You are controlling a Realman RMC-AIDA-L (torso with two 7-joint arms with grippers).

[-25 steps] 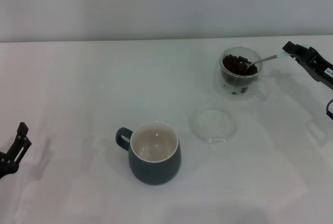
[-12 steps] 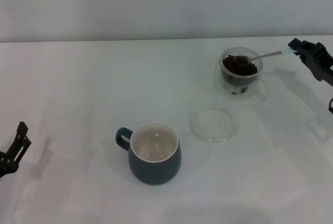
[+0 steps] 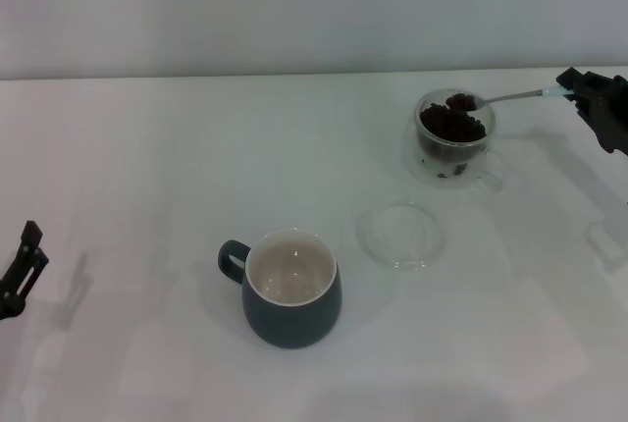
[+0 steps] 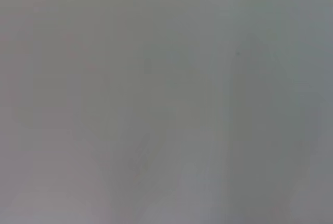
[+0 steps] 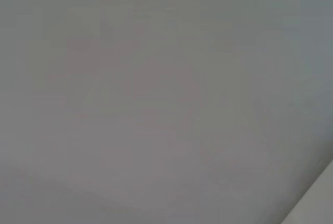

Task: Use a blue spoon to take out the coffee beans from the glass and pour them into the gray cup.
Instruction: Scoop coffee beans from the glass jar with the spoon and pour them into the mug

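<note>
Our right pincer point(image 3: 572, 91) is clamped on the blue spoon point(image 3: 505, 98) by its handle tip. We judge the coffee beans point(image 3: 461, 102) in its bowl, above the glass point(image 3: 453, 137), light and loose, so it must stay level. We cannot tell the state of the left pincer point(image 3: 22, 270).

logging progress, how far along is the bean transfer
Early. The right gripper holds the blue spoon, its bowl loaded with coffee beans above the glass. The gray cup looks empty, so carrying and pouring remain. The left gripper is parked.
</note>
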